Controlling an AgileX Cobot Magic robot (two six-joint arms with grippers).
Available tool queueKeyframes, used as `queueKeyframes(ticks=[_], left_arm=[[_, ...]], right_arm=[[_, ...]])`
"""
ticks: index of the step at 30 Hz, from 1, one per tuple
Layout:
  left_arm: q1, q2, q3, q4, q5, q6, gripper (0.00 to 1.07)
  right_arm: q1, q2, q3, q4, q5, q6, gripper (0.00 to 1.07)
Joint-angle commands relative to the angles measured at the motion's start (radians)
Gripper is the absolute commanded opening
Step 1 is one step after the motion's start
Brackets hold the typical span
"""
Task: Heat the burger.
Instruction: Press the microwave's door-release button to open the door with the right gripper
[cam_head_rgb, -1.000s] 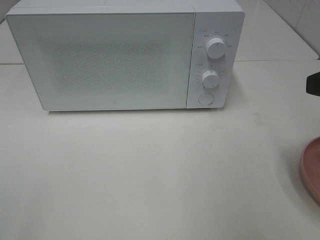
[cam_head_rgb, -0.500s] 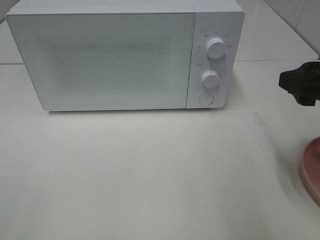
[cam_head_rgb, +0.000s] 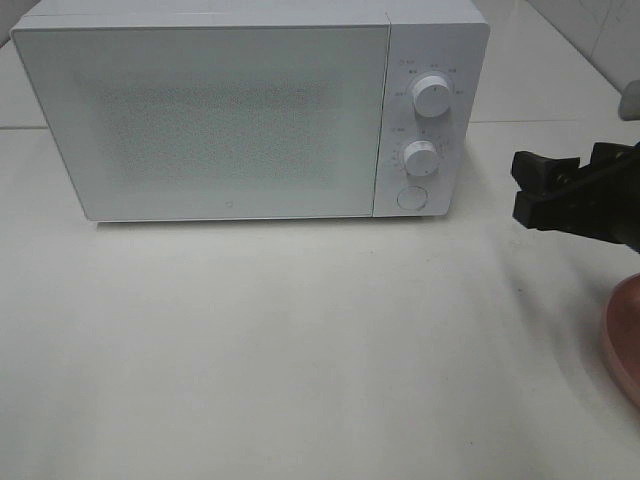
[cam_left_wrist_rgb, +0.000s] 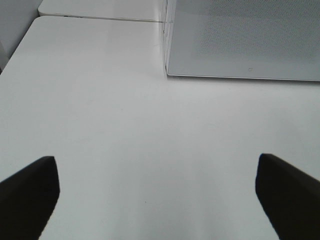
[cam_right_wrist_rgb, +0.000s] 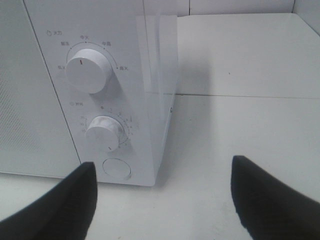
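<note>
The burger is out of view. The white microwave (cam_head_rgb: 220, 120) stands at the back of the table with its door shut. My right gripper (cam_head_rgb: 525, 185) is open and empty, to the right of the microwave's control panel and a little in front of it. In the right wrist view the gripper (cam_right_wrist_rgb: 162, 205) faces the upper knob (cam_right_wrist_rgb: 86, 70), the lower knob (cam_right_wrist_rgb: 104, 132) and the round button (cam_right_wrist_rgb: 116, 168). My left gripper (cam_left_wrist_rgb: 157, 200) is open and empty over bare table, with the microwave's left front corner (cam_left_wrist_rgb: 170, 65) ahead; it is not in the high view.
The rim of a round pink plate (cam_head_rgb: 622, 340) shows at the right edge, below my right arm; what lies on it is cut off. The white table (cam_head_rgb: 300, 340) stretches in front of the microwave. A tiled wall stands at the back right.
My right gripper has come in from the right edge and moved left toward the microwave's control panel. The microwave and plate have not moved.
</note>
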Motion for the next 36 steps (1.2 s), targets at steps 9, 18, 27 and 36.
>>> queueKeyframes(ticks=[9, 18, 27, 36], left_arm=[[0.001, -0.023, -0.001, -0.005, -0.011, -0.003, 1.0], [0.001, -0.023, -0.001, -0.005, -0.011, -0.003, 1.0], [0.001, -0.023, -0.001, -0.005, -0.011, -0.003, 1.0], [0.001, -0.023, -0.001, -0.005, -0.011, -0.003, 1.0]], right_arm=[[0.223, 0.2, 0.004, 0.308, -0.298, -0.107, 0.73], [0.435, 0.321, -0.001, 0.533, -0.432, -0.117, 0.73], [0.496, 0.379, -0.022, 0.588, -0.43, -0.119, 0.73], [0.496, 0.379, -0.022, 0.589, -0.43, 0.024, 0.69]])
